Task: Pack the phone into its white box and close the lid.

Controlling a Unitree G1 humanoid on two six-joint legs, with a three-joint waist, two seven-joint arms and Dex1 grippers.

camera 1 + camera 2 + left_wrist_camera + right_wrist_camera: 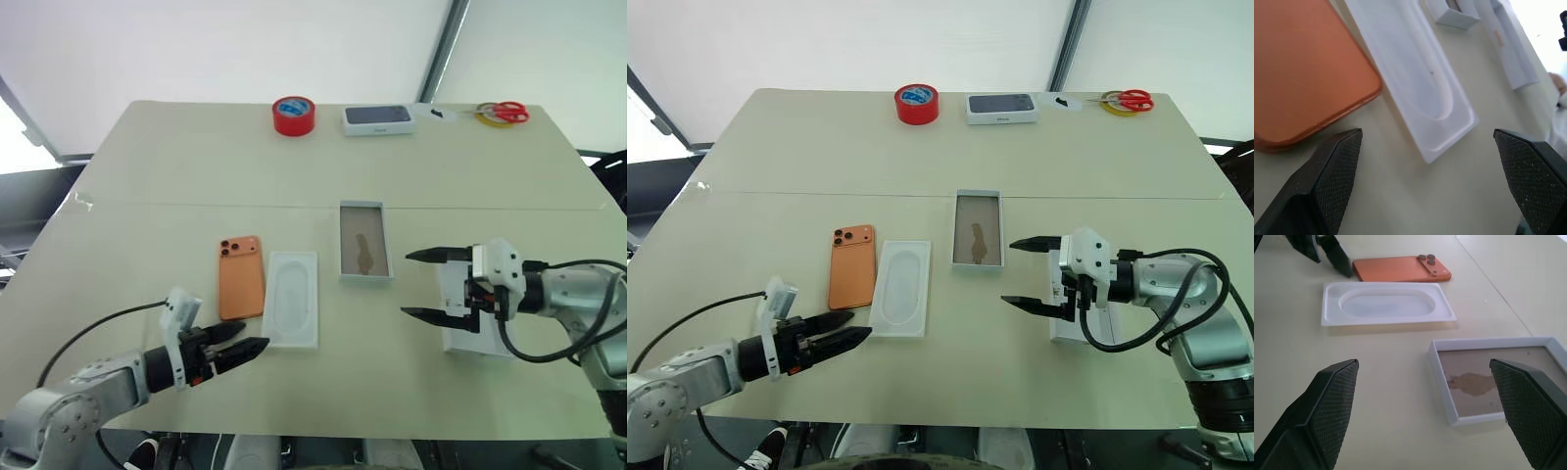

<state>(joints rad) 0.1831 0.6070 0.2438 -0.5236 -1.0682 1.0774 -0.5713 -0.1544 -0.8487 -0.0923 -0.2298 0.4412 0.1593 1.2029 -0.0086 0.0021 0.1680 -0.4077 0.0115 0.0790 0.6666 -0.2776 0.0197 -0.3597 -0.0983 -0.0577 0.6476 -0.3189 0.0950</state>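
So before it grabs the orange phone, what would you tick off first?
1. Phone free to pick up: ok, it lies flat on the table, camera side up, nothing on it.
2. Left pincer open: ok, and it holds nothing.
3. Right pincer open: ok, also holding nothing.
4. White box ready: ok, open, only a brownish floor inside.
5. Insert out of the way: cannot tell, it lies right beside the phone and may crowd the fingers.
6. Lid within reach: ok, it lies under the right pincer.
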